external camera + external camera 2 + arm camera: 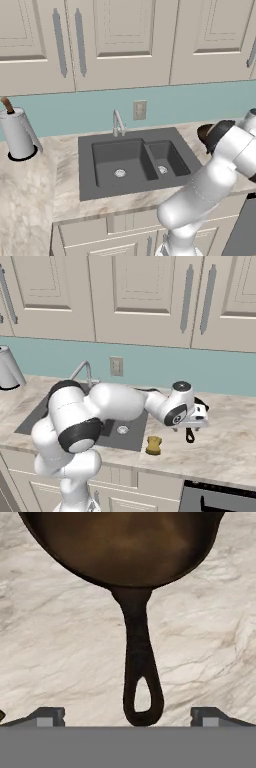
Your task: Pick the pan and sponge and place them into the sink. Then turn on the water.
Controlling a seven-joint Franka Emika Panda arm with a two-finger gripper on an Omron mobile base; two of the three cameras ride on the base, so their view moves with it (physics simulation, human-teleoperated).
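Hand view: jaws spread wide astride the handle of the pan (135, 557), which rests on the worktop right of the sink (135, 162) (off-centre closure could spin it).

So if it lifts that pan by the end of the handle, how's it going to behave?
The pan looks rigid, probably heavy like cast iron. Gripped at the handle's looped end, its wide bowl would likely droop. The open tool straddles that slim, rounded handle, which might twist.
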